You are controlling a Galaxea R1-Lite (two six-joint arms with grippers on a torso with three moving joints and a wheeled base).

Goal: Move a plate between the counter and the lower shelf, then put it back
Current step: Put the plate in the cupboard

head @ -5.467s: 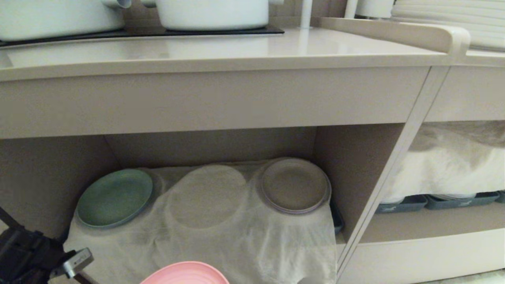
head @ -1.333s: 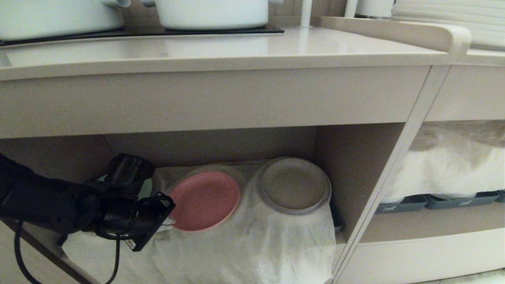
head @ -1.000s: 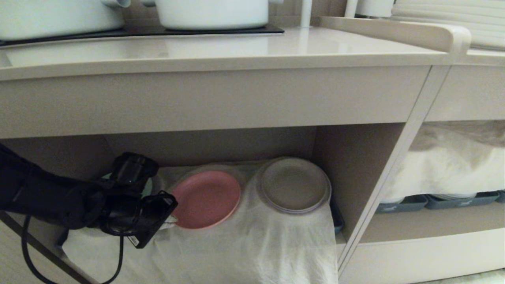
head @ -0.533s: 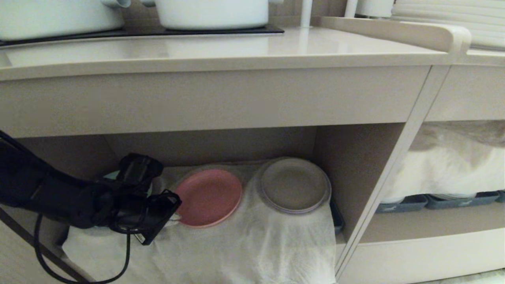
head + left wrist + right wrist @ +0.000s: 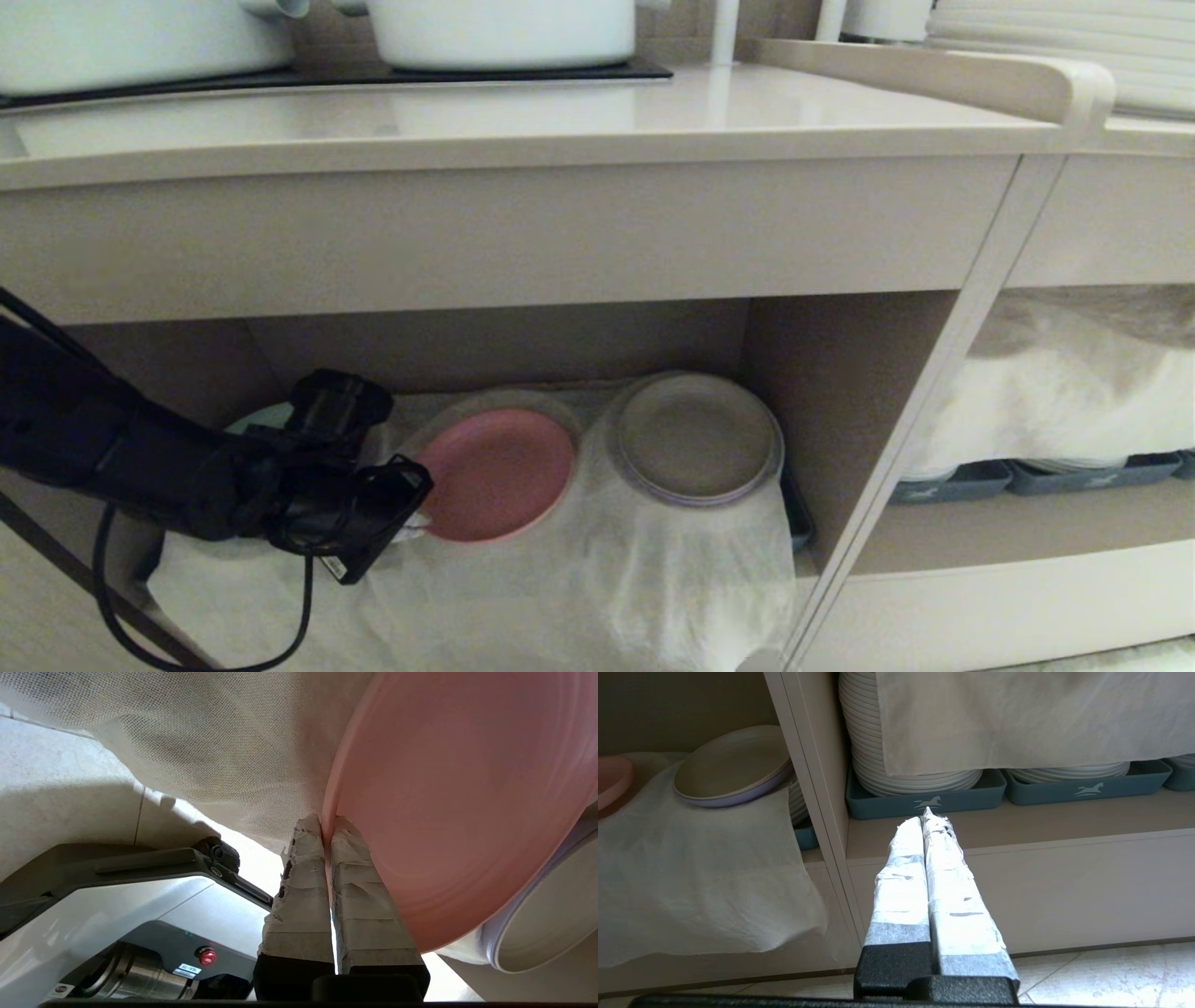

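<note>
The pink plate (image 5: 495, 474) sits in the lower shelf (image 5: 822, 401), over the middle hump of the white cloth (image 5: 579, 597). My left gripper (image 5: 413, 525) reaches in from the left and is shut on the plate's near left rim. In the left wrist view both taped fingers (image 5: 299, 882) pinch the rim of the plate (image 5: 458, 788), with the left gripper (image 5: 327, 823) tips right at its edge. The counter (image 5: 560, 112) above holds a stack of white plates at its far right. My right gripper (image 5: 927, 814) hangs shut and empty, low before the right-hand shelf; the plate (image 5: 612, 781) shows at its far left.
A green plate (image 5: 257, 417) lies behind my left arm and a grey-beige plate (image 5: 695, 439) lies right of the pink one. White pots (image 5: 504, 33) stand on the black hob. Teal trays (image 5: 924, 795) of white plates fill the right shelf.
Since the oldest frame my left gripper has carried the pink plate up from the bottom edge into the shelf's middle spot. Over the last second it barely moved.
</note>
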